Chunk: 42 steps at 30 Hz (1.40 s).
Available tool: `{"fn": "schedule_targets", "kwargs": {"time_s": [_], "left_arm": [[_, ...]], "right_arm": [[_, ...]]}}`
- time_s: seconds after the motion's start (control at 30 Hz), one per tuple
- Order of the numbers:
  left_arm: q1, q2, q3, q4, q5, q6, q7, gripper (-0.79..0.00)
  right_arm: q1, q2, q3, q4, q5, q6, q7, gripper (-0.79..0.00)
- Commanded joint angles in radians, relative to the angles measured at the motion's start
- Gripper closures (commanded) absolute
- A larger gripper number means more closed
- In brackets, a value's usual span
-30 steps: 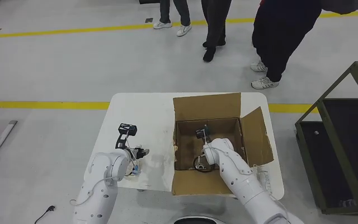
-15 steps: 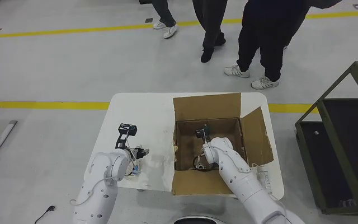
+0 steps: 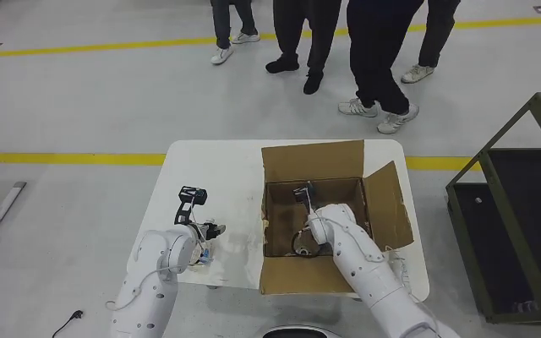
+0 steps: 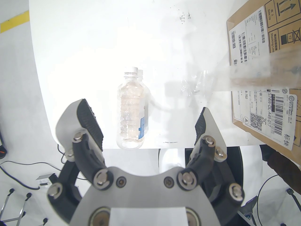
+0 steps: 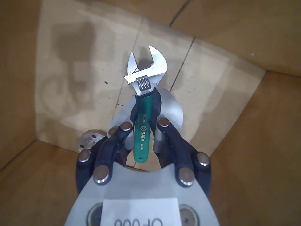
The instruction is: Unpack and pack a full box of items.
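Currently right gripper (image 5: 146, 99) is down inside the cardboard box (image 3: 313, 160), clamped on the green handle of the adjustable wrench (image 5: 142, 128). The wrench's long axis lines up with the gripper's own axis: the steel head points away from the wrist toward the box floor, and the handle end points back to the palm. The head's open mouth faces the floor seam. The grip sits just below the thumbwheel, with both pads on the handle's sides. A round metal flange (image 5: 87, 141) lies on the box floor beside the gripper.

Left gripper (image 4: 145, 114) is spread wide and holds nothing, over the near edge of the white table (image 3: 211, 169). A clear plastic bottle (image 4: 130, 111) with a white cap sits on the table between the fingers' line of sight, its cap end away from the wrist. Can't tell if it is upright or lying. A second white cap shows just behind it.

The box sits on the table's right half with its flaps open. Its labelled outer side is near the left gripper.

Room: grey floor, yellow line (image 3: 84, 158) running behind the table, dark metal rack (image 3: 499, 220) off to the right.
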Motion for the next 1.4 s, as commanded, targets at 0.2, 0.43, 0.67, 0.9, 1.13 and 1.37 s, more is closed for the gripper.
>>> {"fn": "schedule_targets", "kwargs": {"time_s": [0.2,0.43,0.67,0.9,1.13,1.37], "left_arm": [[0.0,0.0,0.0,0.0,0.0,0.0,0.0,-0.785],[0.0,0.0,0.0,0.0,0.0,0.0,0.0,-0.785],[0.0,0.0,0.0,0.0,0.0,0.0,0.0,-0.785],[0.0,0.0,0.0,0.0,0.0,0.0,0.0,-0.785],[0.0,0.0,0.0,0.0,0.0,0.0,0.0,-0.785],[0.0,0.0,0.0,0.0,0.0,0.0,0.0,-0.785]], "right_arm": [[-0.141,0.043,0.108,-0.388,-0.066,-0.088,0.096,0.0],[-0.24,0.066,0.196,-0.599,-0.075,-0.14,0.132,0.0],[-0.24,0.066,0.196,-0.599,-0.075,-0.14,0.132,0.0],[-0.252,0.068,0.198,-0.628,-0.072,-0.156,0.085,0.0],[-0.303,0.08,0.258,-0.819,-0.044,-0.203,0.058,0.0],[-0.376,0.096,0.363,-1.012,0.003,-0.242,0.063,0.0]]}}
